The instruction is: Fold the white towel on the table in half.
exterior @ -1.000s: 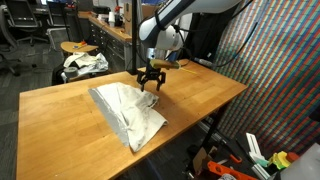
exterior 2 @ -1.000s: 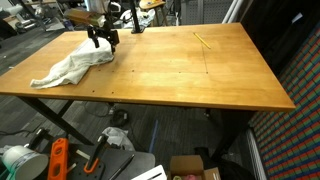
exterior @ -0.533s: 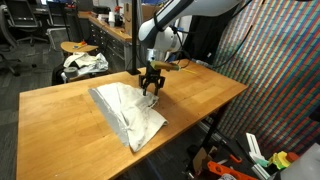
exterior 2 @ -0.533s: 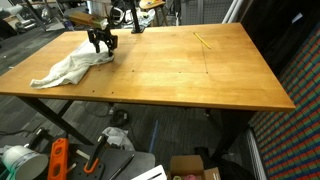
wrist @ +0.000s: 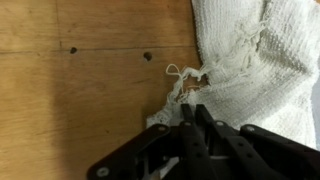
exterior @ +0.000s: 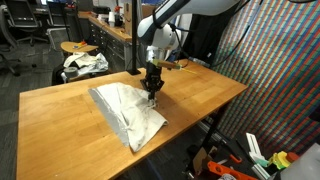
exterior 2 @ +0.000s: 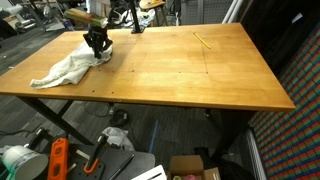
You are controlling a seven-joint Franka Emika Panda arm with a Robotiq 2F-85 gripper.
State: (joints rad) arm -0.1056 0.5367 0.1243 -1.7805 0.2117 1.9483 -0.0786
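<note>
- On the table (exterior: 60,115), the white towel (exterior: 128,112) lies with its long axis diagonal, pointing away from the gripper (exterior: 152,93).
- The 2 fingers (wrist: 210,135), wide apart 1 second ago, now pinch its frayed corner.

No text, label, brand, number or sign can be read in any view; whatever print may exist is too small or blurred to be made out.

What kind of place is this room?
Probably a robotics lab or workshop: a robot arm works over a large wooden table, an office chair stands behind, and tools lie on a dark side table.
</note>
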